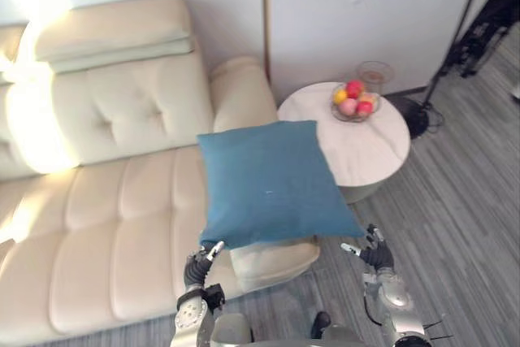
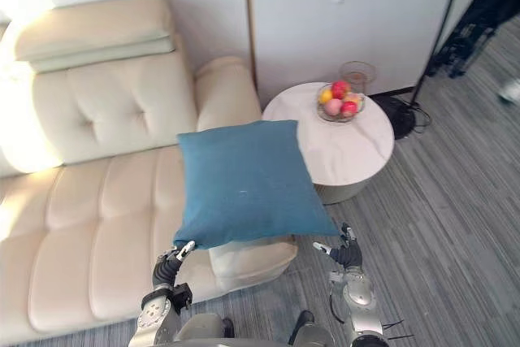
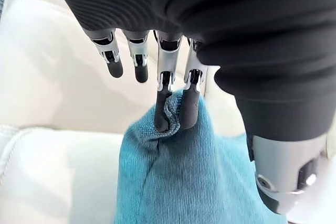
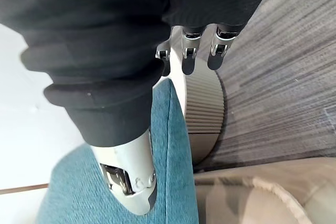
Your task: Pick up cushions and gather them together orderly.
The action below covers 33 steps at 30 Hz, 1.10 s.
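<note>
**Mia:** Where is the blue cushion (image 1: 272,180)?

**Tom:** It is up off the seat, over the right end of the sofa (image 1: 106,225), close in front of the robot. Its far right corner covers a bit of the round desk (image 1: 370,148) with the bowl of fruit (image 1: 354,103).

**Mia:** Why is it up there?

**Tom:** I think the robot wants to carry it to a tidy spot. I can't tell where that spot will be.

**Mia:** Who holds it?

**Tom:** The left hand (image 1: 196,269). It is low, at the near left corner. Its fingers (image 3: 164,114) are nearly straight, and the cloth there is caught between two fingertips, so the corner is all bunched up.

**Mia:** And the other one?

**Tom:** The right hand (image 1: 378,256) is by the near right corner, over the floor (image 1: 463,201). Its fingers are straight and spread, and they point toward the desk. It grips nothing. The cushion's edge runs just beside it, but I can't tell if they touch.

**Mia:** Why pinch a corner?

**Tom:** My guess is that a corner is thin enough to pinch. But one small pinch could slip, or the cushion could swing. Maybe the right hand waits close by to grab its own corner and keep the cushion flat.
</note>
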Motion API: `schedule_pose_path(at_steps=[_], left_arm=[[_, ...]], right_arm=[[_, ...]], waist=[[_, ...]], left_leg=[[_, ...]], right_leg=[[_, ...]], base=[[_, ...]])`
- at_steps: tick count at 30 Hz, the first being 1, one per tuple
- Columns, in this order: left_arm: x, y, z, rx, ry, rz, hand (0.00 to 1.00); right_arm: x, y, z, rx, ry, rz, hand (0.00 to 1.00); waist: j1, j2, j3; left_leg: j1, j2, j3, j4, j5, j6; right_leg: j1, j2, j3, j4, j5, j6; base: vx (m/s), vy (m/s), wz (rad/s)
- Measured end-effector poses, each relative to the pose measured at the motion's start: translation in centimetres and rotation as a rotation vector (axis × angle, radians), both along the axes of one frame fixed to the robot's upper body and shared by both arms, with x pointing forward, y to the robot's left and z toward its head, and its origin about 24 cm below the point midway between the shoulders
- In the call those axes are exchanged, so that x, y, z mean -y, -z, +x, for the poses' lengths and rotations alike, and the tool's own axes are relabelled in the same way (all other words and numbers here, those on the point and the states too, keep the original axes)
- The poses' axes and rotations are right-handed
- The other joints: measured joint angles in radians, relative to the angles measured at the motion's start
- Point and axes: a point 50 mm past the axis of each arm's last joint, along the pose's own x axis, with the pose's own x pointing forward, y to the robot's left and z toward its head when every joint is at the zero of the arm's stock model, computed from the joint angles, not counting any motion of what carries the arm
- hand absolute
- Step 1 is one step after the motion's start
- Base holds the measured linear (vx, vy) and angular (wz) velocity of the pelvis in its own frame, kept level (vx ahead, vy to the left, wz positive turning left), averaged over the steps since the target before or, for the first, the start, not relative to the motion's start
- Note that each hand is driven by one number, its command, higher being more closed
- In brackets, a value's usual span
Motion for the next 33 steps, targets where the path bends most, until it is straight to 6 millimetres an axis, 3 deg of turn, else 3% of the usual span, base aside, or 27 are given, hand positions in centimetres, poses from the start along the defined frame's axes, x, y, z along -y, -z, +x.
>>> schedule_pose_path(at_steps=[2,5,6,8,10,12,14,15,16,18,21,23,28,31,32,33], left_arm=[[-1.2,0.6,-0.9,-0.042,0.020,0.039,0.00],[-2.0,0.8,-1.6,-0.064,0.006,0.057,0.00],[-2.2,1.0,-2.0,-0.077,0.004,0.061,0.00],[-2.6,1.2,-2.2,-0.095,0.010,0.073,0.00],[-3.0,1.3,-2.4,-0.104,0.016,0.088,0.00],[-3.6,1.1,-2.3,-0.103,0.013,0.112,0.00],[-4.3,0.6,-1.6,-0.087,0.031,0.147,0.00],[-4.6,0.4,-1.2,-0.075,0.032,0.160,0.00],[-4.3,0.4,-0.9,-0.074,0.031,0.153,0.00],[-4.6,0.1,-0.6,-0.055,0.021,0.157,0.00],[-5.3,-0.8,0.2,-0.009,-0.001,0.168,0.00],[-5.9,-1.9,1.6,0.040,0.014,0.195,0.00],[-6.0,-3.6,4.4,0.119,0.048,0.224,0.00],[-4.4,-4.7,6.7,0.177,0.123,0.225,0.00],[-3.4,-5.5,8.4,0.214,0.158,0.223,0.00],[-3.1,-5.8,8.9,0.225,0.170,0.223,0.00]], right_arm=[[-0.2,0.8,-0.7,-0.036,0.025,0.027,0.00],[0.7,1.0,-1.1,-0.047,0.074,0.029,0.00],[1.0,0.9,-1.0,-0.044,0.089,0.023,0.00],[1.5,0.9,-1.0,-0.049,0.109,0.013,0.00],[1.6,0.9,-1.4,-0.055,0.119,0.006,0.00],[2.2,0.8,-1.9,-0.054,0.156,-0.015,0.00],[3.6,0.1,-2.2,-0.027,0.223,-0.035,0.00],[4.6,-0.2,-2.5,-0.016,0.260,-0.059,0.00],[5.5,-0.5,-2.7,-0.014,0.281,-0.077,0.00],[7.7,-1.9,-2.5,0.027,0.308,-0.137,0.00],[8.7,-3.2,-2.0,0.062,0.290,-0.174,0.00],[9.2,-4.2,-1.1,0.101,0.246,-0.192,0.00],[8.9,-6.2,1.8,0.169,0.110,-0.219,0.00],[7.4,-7.3,5.0,0.217,0.019,-0.201,0.00],[6.3,-8.3,7.2,0.258,-0.016,-0.182,0.00],[5.9,-8.8,8.1,0.275,-0.031,-0.175,0.00]], waist=[[0.002,-0.018,-0.007],[0.001,-0.017,-0.007],[0.001,-0.015,-0.006],[-0.030,-0.014,0.000],[-0.060,-0.027,0.008],[-0.093,-0.037,0.004],[-0.113,-0.049,-0.001],[-0.127,-0.072,-0.007],[-0.132,-0.061,-0.006],[-0.129,-0.006,-0.011],[-0.140,0.022,-0.021],[-0.155,0.022,-0.023],[-0.156,0.024,-0.022],[-0.155,0.027,-0.002],[-0.153,0.033,0.039],[-0.152,0.036,0.048]], left_leg=[[0.007,-0.021,-0.022,-0.005,0.006,0.010],[0.038,-0.045,-0.017,-0.040,0.016,0.026],[0.057,-0.053,-0.010,-0.065,0.015,0.029],[0.098,-0.071,-0.017,-0.117,-0.019,0.075],[0.125,-0.087,-0.051,-0.119,-0.025,0.076],[0.138,-0.085,-0.072,-0.121,-0.025,0.083],[0.125,-0.087,-0.104,-0.120,-0.021,0.069],[0.111,-0.100,-0.128,-0.099,-0.025,0.048],[0.117,-0.095,-0.144,-0.091,-0.026,0.039],[0.117,-0.061,-0.145,-0.110,-0.017,0.025],[0.122,-0.040,-0.163,-0.154,-0.002,0.002],[0.127,-0.023,-0.188,-0.183,0.012,-0.011],[0.103,-0.030,-0.195,-0.197,0.046,-0.009],[0.057,-0.057,-0.217,-0.199,0.088,0.002],[0.036,-0.069,-0.217,-0.200,0.101,0.007],[0.020,-0.070,-0.218,-0.199,0.104,0.008]], right_leg=[[0.040,-0.003,-0.009,-0.054,0.025,0.011],[0.033,-0.026,0.004,-0.017,0.022,0.018],[-0.001,-0.042,0.017,0.061,0.001,0.017],[-0.093,-0.080,0.069,0.301,-0.027,0.009],[-0.135,-0.091,0.157,0.434,-0.025,0.001],[-0.174,-0.017,0.313,0.420,-0.098,0.015],[-0.170,0.043,0.384,0.283,-0.088,0.012],[-0.160,0.049,0.404,0.214,-0.052,0.015],[-0.154,0.050,0.388,0.221,-0.054,0.018],[-0.148,0.077,0.379,0.188,-0.048,0.004],[-0.139,0.104,0.359,0.148,-0.037,-0.012],[-0.120,0.116,0.334,0.114,-0.028,-0.020],[-0.100,0.107,0.317,0.025,0.025,-0.016],[-0.105,0.082,0.308,-0.045,0.078,-0.005],[-0.116,0.072,0.306,-0.060,0.100,-0.003],[-0.129,0.068,0.306,-0.062,0.105,-0.003]], base=[[-0.04,0.097,0.25],[-0.05,0.071,-0.04],[-0.09,0.072,-0.14],[-0.15,0.069,0.04],[-0.07,0.006,0.37],[-0.01,-0.051,0.37],[0.05,-0.102,0.54],[0.11,-0.139,0.67],[0.24,-0.145,0.37],[0.23,-0.087,0.00],[0.16,-0.070,0.04],[0.12,-0.072,0.20],[0.03,0.014,0.08],[-0.04,0.039,0.22],[-0.07,0.048,0.13],[-0.15,0.054,0.17]])
